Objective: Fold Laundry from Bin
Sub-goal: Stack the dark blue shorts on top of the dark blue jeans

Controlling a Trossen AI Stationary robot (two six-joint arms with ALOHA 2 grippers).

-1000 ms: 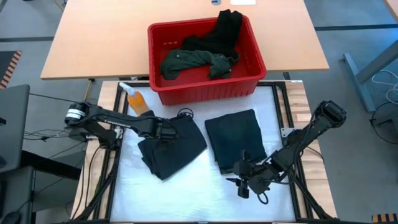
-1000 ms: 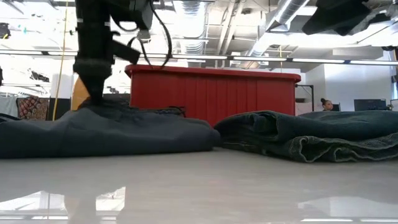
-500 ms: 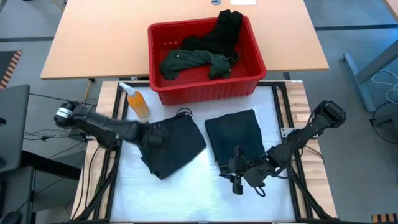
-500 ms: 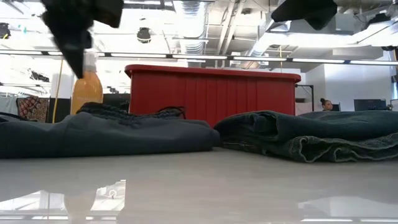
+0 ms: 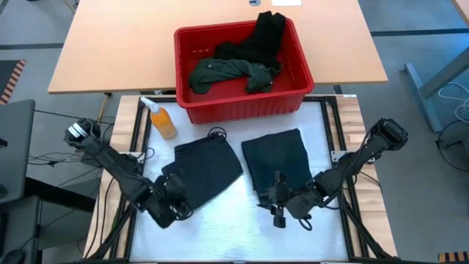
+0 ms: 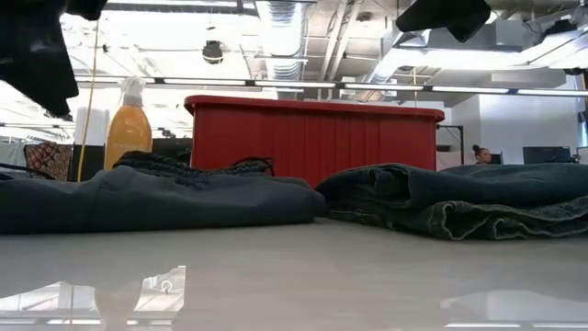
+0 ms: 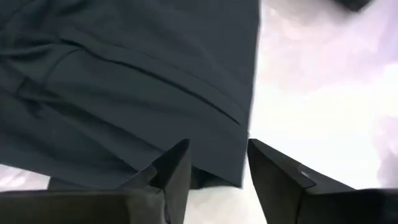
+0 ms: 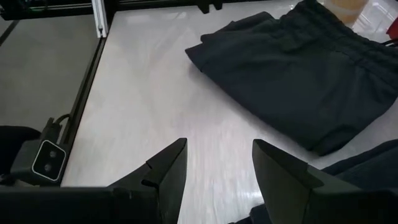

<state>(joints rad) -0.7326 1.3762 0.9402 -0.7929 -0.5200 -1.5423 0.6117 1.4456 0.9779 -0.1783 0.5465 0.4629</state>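
High view: red bin (image 5: 242, 106) at upper centre, dark green shirt (image 5: 223, 72) and black piece (image 5: 265, 33) inside. Folded black garment (image 5: 205, 170) left of centre on the white surface (image 5: 227, 227), folded jeans (image 5: 278, 163) right of it, orange bottle (image 5: 161, 119) beside the bin. Left pincer (image 5: 178, 206) at the garment's lower-left corner; right pincer (image 5: 276, 207) just below the jeans.

Low view: both garments flat, bin behind.

Left wrist view: fingers (image 7: 273, 177) parted, gripping nothing, above the garment's edge.

Right wrist view: fingers (image 8: 277, 171) apart, empty.

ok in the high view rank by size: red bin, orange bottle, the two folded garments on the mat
1. red bin
2-3. black folded garment and folded navy jeans, which look about alike
4. orange bottle
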